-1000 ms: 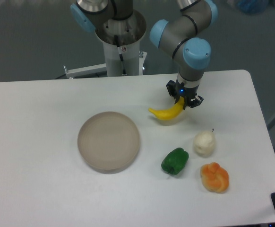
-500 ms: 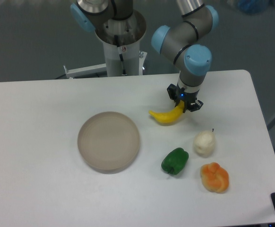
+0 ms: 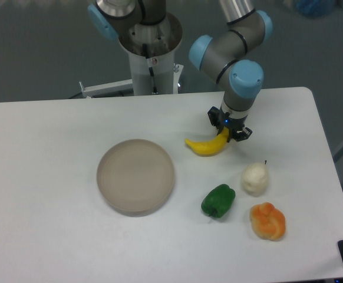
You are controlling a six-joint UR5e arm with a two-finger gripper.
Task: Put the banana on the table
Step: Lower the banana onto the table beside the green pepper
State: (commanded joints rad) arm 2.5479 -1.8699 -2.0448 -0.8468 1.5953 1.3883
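Round beige plate (image 3: 135, 175), green pepper (image 3: 218, 200), white garlic bulb (image 3: 255, 178), lumpy orange fruit (image 3: 268, 221)

From my station, the banana's (image 3: 206, 146) right tip was hidden behind the gripper (image 3: 228, 132). I could not see contact with the table (image 3: 53, 153). The arm's (image 3: 236, 35) upper part ran off frame.
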